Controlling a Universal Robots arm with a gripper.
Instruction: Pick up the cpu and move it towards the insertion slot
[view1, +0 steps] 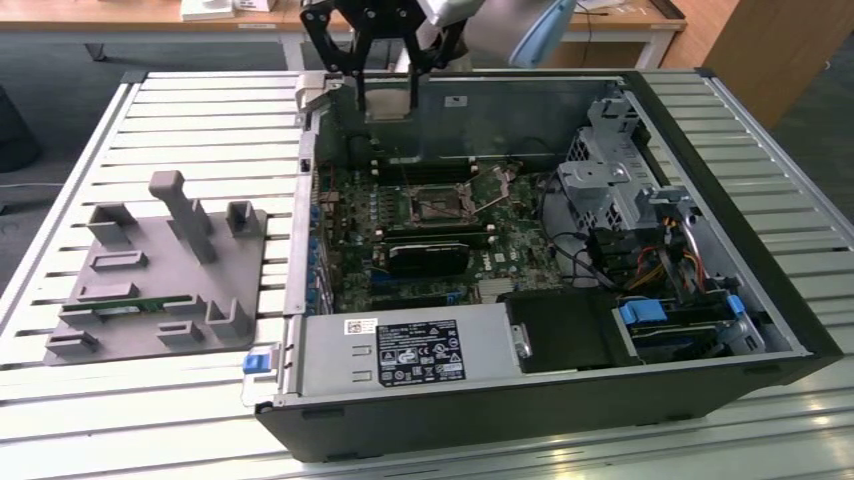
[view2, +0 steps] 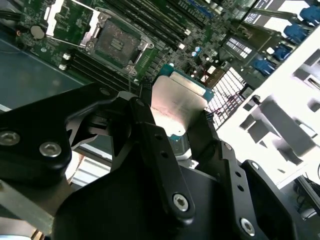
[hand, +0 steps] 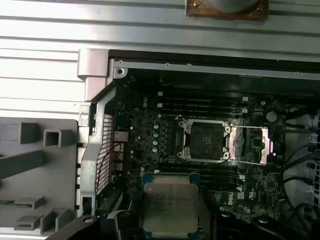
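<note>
My gripper (view1: 383, 98) hangs above the far wall of the open computer case, shut on the cpu (view1: 386, 101). In both wrist views the cpu (view2: 177, 106) (hand: 170, 207) shows as a flat square chip with a silver top, pinched at its edges between the black fingers (view2: 150, 135). The insertion slot (view1: 437, 207) is a square socket with a silvery frame and dark centre on the green motherboard. It lies lower and nearer in the exterior view than the held chip. The socket (hand: 205, 141) (view2: 117, 42) is open, with its metal lid (hand: 252, 145) folded to one side.
A grey fixture block (view1: 160, 270) with a green memory stick (view1: 134, 307) sits on the slatted table at the exterior view's left. Inside the case (view1: 747, 230) are a black card (view1: 430, 255), a power supply (view1: 400, 352), a drive cage (view1: 607, 190) and cables (view1: 667, 260).
</note>
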